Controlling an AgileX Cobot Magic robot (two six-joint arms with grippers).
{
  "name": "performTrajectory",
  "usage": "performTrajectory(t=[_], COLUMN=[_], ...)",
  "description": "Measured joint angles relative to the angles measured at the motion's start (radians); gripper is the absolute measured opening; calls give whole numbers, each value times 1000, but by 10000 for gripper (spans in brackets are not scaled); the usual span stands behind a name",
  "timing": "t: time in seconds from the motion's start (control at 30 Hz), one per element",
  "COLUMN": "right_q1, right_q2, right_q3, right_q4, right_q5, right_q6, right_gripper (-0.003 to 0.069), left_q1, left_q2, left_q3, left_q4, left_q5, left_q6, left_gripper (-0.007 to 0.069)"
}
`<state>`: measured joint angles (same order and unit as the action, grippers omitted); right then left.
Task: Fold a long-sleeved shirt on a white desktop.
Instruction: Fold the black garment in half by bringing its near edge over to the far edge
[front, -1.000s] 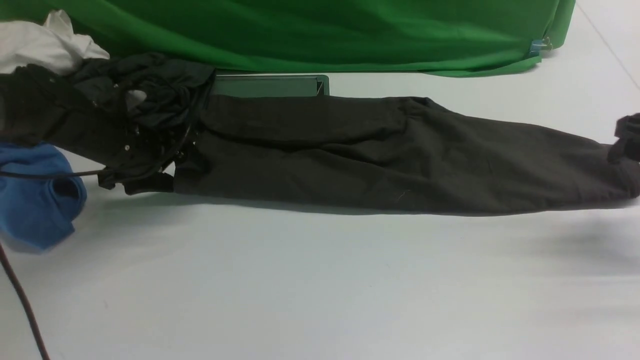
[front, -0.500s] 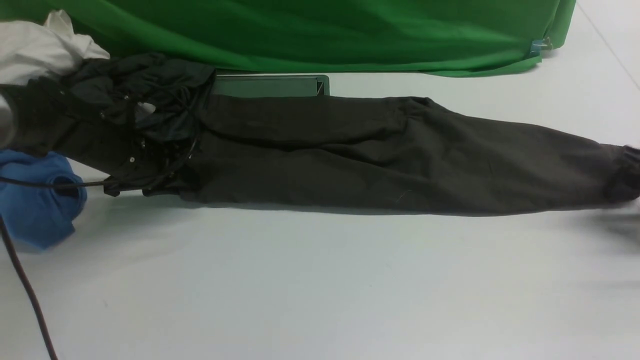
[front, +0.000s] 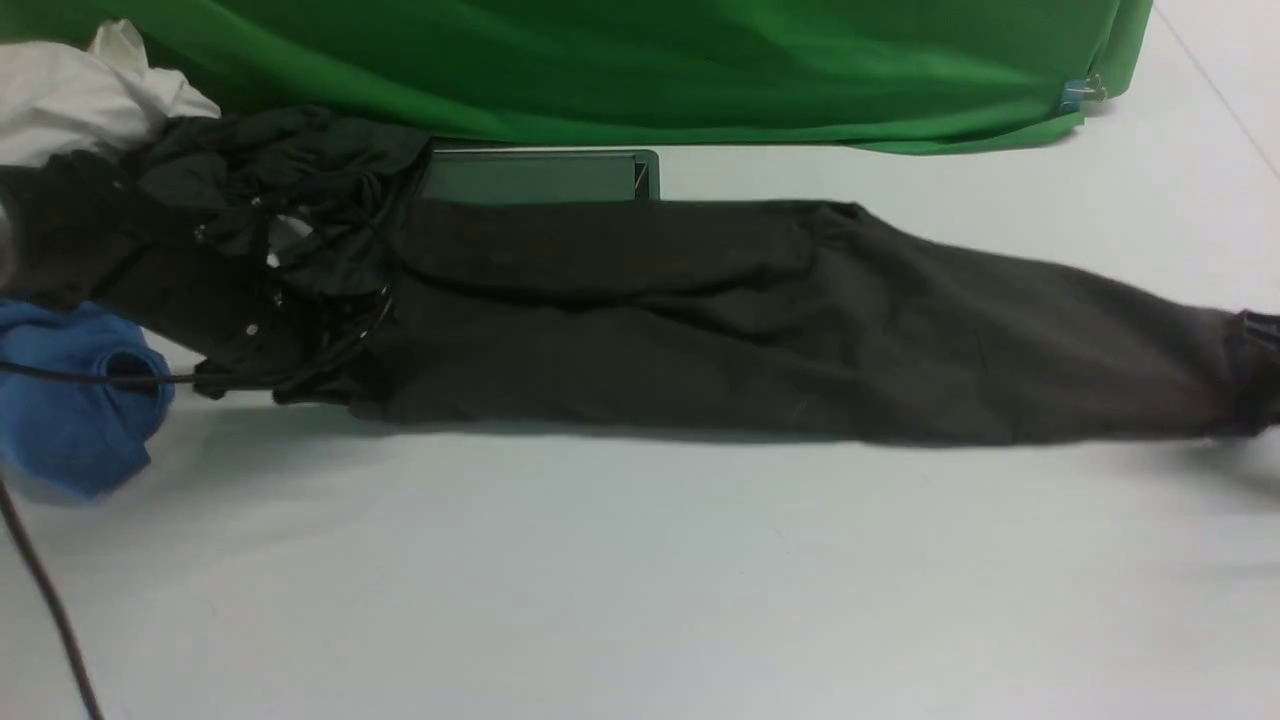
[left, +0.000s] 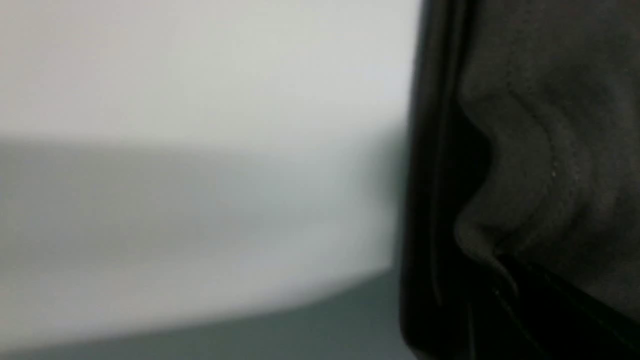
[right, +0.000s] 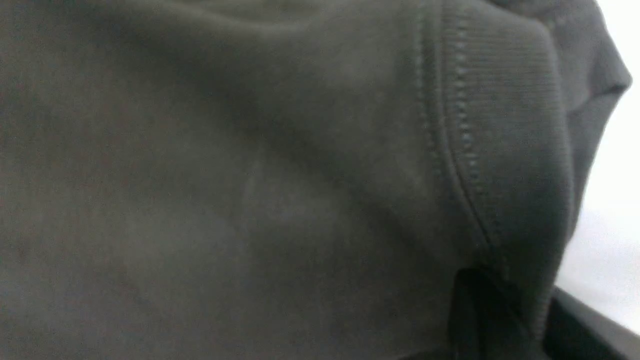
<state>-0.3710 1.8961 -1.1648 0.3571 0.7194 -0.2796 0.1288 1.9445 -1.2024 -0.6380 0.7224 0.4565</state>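
Note:
The long-sleeved shirt (front: 700, 320), dark brownish-olive, lies folded into a long band across the white desktop (front: 640, 580). My left gripper (front: 300, 385) sits at the band's left end, shut on the cloth. In the left wrist view a black finger (left: 430, 200) presses a fold of the shirt (left: 550, 150). At the frame's right edge my right gripper (front: 1262, 335) pinches the other end. The right wrist view is filled with the shirt (right: 225, 175), and its ribbed hem (right: 500, 125) runs down between the dark fingers (right: 480, 310).
A bright green cloth (front: 640, 70) hangs along the back. A silver-framed hatch (front: 540, 175) shows just beyond the shirt. At the far left lie a blue garment (front: 70, 400), a white cloth (front: 70, 90) and a dark slate-grey garment (front: 290, 170). A black cable (front: 40, 590) crosses the near left corner.
Both grippers have closed on the shirt's ends. The right gripper dropped onto the right end, and the whole band has slid slightly toward me, uncovering more of the hatch.

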Motion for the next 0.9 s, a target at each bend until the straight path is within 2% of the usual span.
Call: performTrajectory(t=[0.07, 0.23, 0.4, 0.5, 0.63, 0.77, 0.83, 0.87, 0.9], right_q1=[0, -1, -1, -1, -1, -1, -1, -1, -1], right_q2=[-38, -130, -184, -185, -185, -199, -212, -212, -221], right_q3=[2, 27, 137, 218, 253, 228, 186, 186, 149], right_q4=[-79, -171, -215, -264, -286, -305, -324, -324, -328], right_q5=[74, 182, 198, 201, 170, 124, 101, 102, 94], right_q6=[3, 7, 23, 55, 105, 159, 208, 213, 239], right_gripper=[69, 69, 69, 69, 104, 295, 442, 456, 529], left_q1=[13, 60, 73, 73, 73, 73, 74, 74, 74], left_q2=[-47, -201, -317, -359, -373, -373, -373, -373, -373], left_q3=[48, 236, 416, 455, 460, 459, 445, 443, 430], left_q4=[16, 27, 16, 9, 68, 215, 281, 284, 301], left_q5=[2, -12, -47, -60, -49, -48, -33, -31, -13], left_q6=[0, -19, -46, -76, -180, -336, -393, -393, -408], left_gripper=[57, 57, 57, 57, 72, 140, 224, 232, 286])
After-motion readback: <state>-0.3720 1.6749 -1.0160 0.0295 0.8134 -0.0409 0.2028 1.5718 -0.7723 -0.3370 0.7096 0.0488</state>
